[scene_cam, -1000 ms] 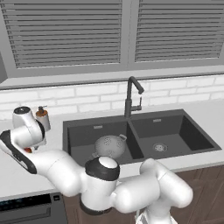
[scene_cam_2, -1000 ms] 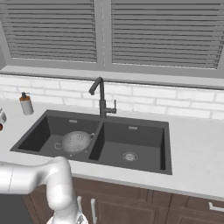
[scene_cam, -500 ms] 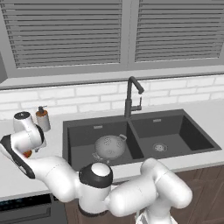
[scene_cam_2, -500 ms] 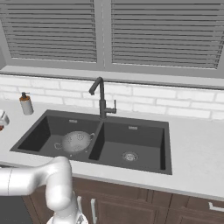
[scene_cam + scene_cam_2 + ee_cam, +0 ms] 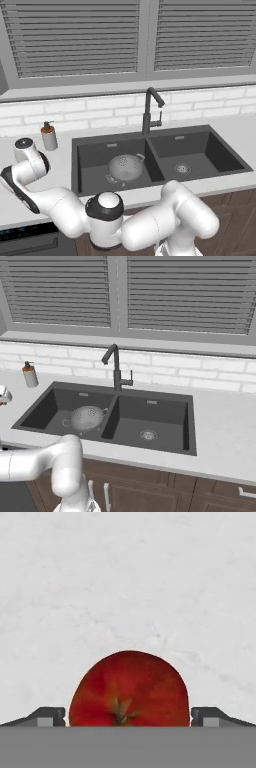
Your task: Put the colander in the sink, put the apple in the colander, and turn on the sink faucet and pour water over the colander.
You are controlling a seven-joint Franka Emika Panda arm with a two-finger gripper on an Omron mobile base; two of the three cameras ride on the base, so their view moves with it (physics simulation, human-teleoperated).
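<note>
The arm has swung lower over the counter left of the sink (image 5: 165,150) since a second ago. The gripper (image 5: 128,714) is spread wide, fingertips either side of the apple (image 5: 129,688) on the counter (image 5: 125,577), not squeezing. The colander (image 5: 125,167) hasn't moved from the left basin.

Both base cameras are looking forward and down (from behind-left and behind-right), sharing the dark charcoal double-basin sink (image 5: 155,155) (image 5: 110,416); the hand camera is facing, apparently straight down, close over pale speckled counter (image 5: 125,577).
</note>
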